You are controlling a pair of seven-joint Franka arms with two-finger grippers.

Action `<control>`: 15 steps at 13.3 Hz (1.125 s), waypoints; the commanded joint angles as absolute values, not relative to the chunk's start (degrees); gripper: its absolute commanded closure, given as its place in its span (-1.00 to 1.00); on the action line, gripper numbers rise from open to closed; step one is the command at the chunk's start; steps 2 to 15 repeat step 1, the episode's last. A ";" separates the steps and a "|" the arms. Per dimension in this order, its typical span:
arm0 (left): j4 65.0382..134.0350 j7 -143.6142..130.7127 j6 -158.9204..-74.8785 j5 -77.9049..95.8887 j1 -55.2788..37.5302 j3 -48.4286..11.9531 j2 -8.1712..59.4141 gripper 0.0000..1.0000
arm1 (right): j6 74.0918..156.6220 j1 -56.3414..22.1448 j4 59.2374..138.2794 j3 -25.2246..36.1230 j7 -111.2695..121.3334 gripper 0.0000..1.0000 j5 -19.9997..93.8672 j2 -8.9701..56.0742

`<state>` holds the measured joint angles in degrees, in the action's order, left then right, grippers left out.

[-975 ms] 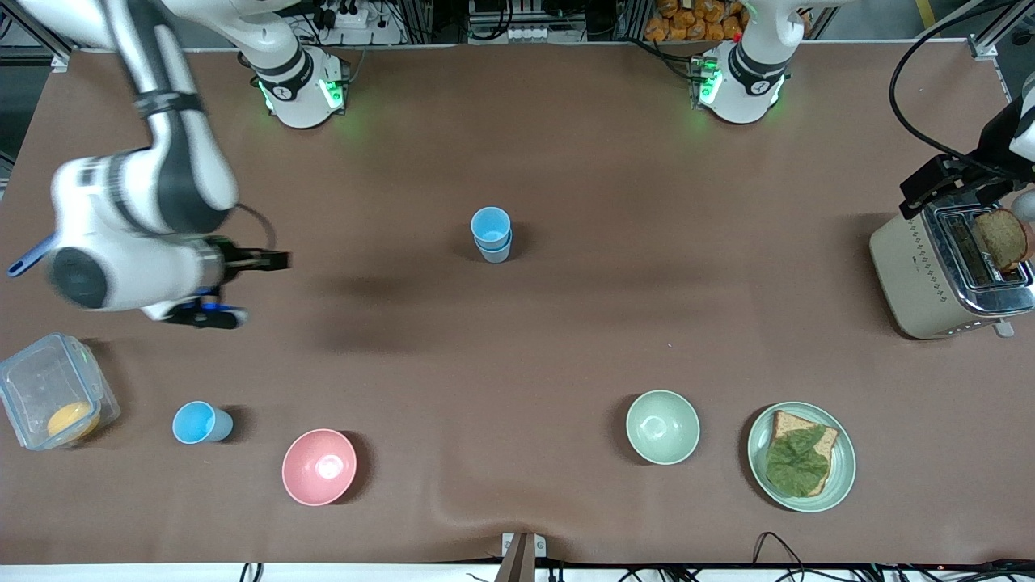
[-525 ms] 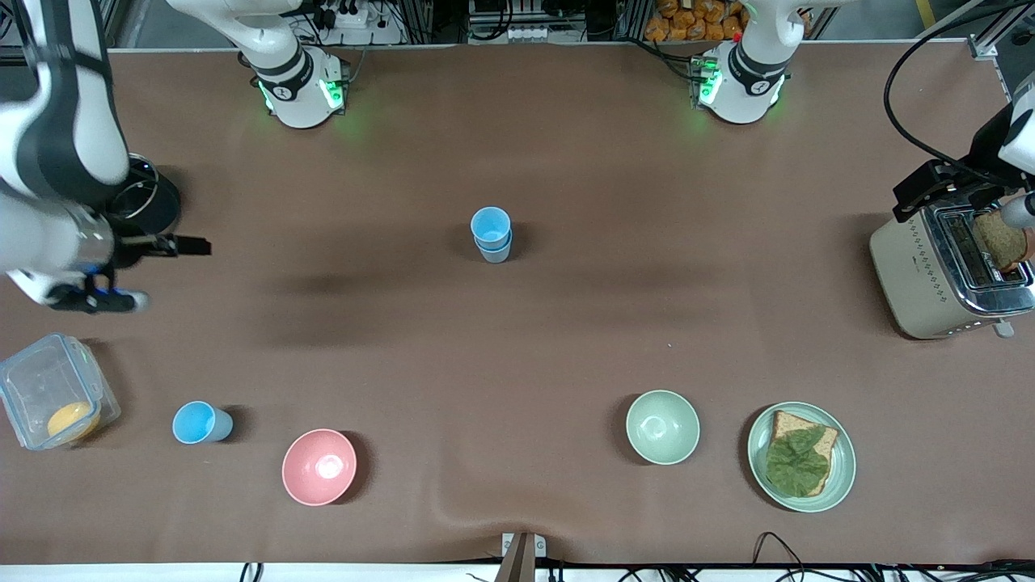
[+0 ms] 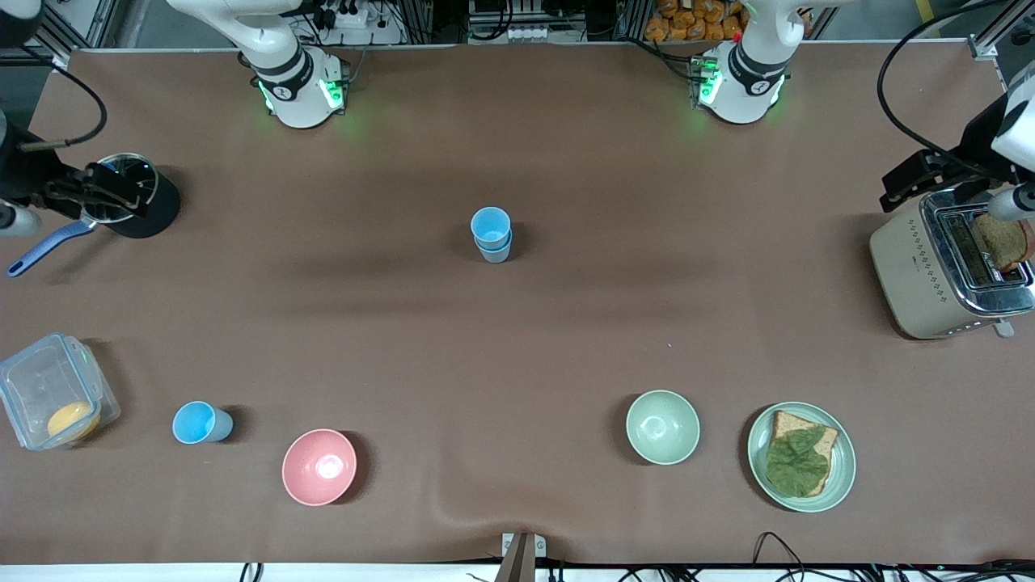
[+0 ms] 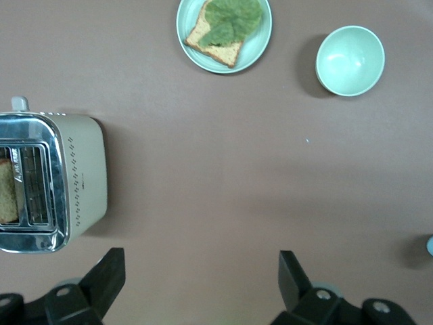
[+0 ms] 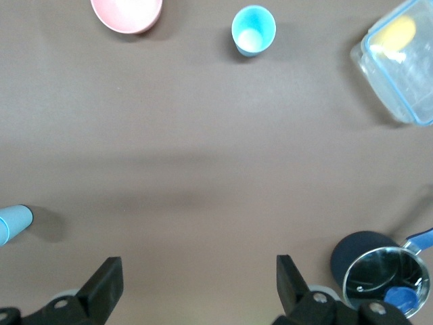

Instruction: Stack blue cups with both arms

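A bright sky-blue cup sits nested in a paler grey-blue cup (image 3: 491, 234) at the table's middle. The stack shows at the edge of the right wrist view (image 5: 13, 224). Another sky-blue cup (image 3: 195, 423) stands alone near the front camera, between the clear box and the pink bowl, and it also shows in the right wrist view (image 5: 253, 30). My right gripper (image 3: 120, 187) (image 5: 197, 281) is open and empty over the saucepan at the right arm's end. My left gripper (image 3: 899, 184) (image 4: 201, 274) is open and empty beside the toaster at the left arm's end.
A black saucepan (image 3: 142, 207) with a blue handle, a clear box (image 3: 50, 391) holding something orange and a pink bowl (image 3: 318, 466) lie toward the right arm's end. A pale green bowl (image 3: 662, 426), a plate (image 3: 841, 465) with bread and lettuce and a toaster (image 3: 914, 283) lie toward the left arm's end.
My right arm has risen at its own end, over the saucepan. My left gripper has shifted slightly by the toaster. The cups have not moved.
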<state>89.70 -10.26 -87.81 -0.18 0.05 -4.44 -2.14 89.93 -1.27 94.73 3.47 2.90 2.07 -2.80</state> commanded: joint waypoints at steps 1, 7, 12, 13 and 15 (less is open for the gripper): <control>87.89 -8.79 -85.61 0.88 -0.26 -4.39 -2.20 -1.00 | 90.09 -0.97 93.08 3.34 7.20 -1.00 0.88 -2.55; 87.89 -8.79 -85.61 0.88 -0.26 -4.39 -2.20 -1.00 | 90.09 -0.97 93.08 3.34 7.20 -1.00 0.88 -2.55; 87.89 -8.79 -85.61 0.88 -0.26 -4.39 -2.20 -1.00 | 90.09 -0.97 93.08 3.34 7.20 -1.00 0.88 -2.55; 87.89 -8.79 -85.61 0.88 -0.26 -4.39 -2.20 -1.00 | 90.09 -0.97 93.08 3.34 7.20 -1.00 0.88 -2.55; 87.89 -8.79 -85.61 0.88 -0.26 -4.39 -2.20 -1.00 | 90.09 -0.97 93.08 3.34 7.20 -1.00 0.88 -2.55</control>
